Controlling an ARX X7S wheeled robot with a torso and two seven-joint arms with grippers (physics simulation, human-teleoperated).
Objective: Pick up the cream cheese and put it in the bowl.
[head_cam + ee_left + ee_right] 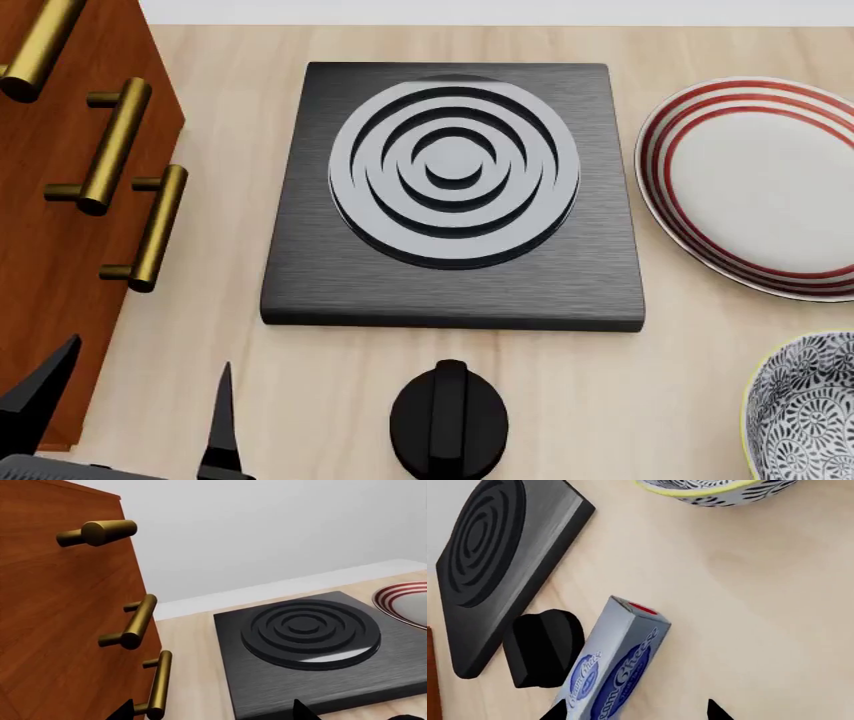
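A black stove plate [454, 190] sits on a wooden counter [694, 360]. The cream cheese [617, 665] lies flat on the counter beside the stove's black knob [542, 647], apart from the patterned bowl [720, 491]. The right gripper [634, 711] hangs over the box, jaws spread, gripping nothing. The left gripper [127, 415] is spread and empty near the cabinet [54, 230].

A black stove plate [454, 195] with raised concentric rings was seen lying flat on a pale wooden counter [694, 400]. A black knob [449, 420] was set just beside its near edge. A red-ringed plate [761, 185] was placed near its right. A wooden cabinet [67, 250] with brass handles [147, 228] stood at its left.
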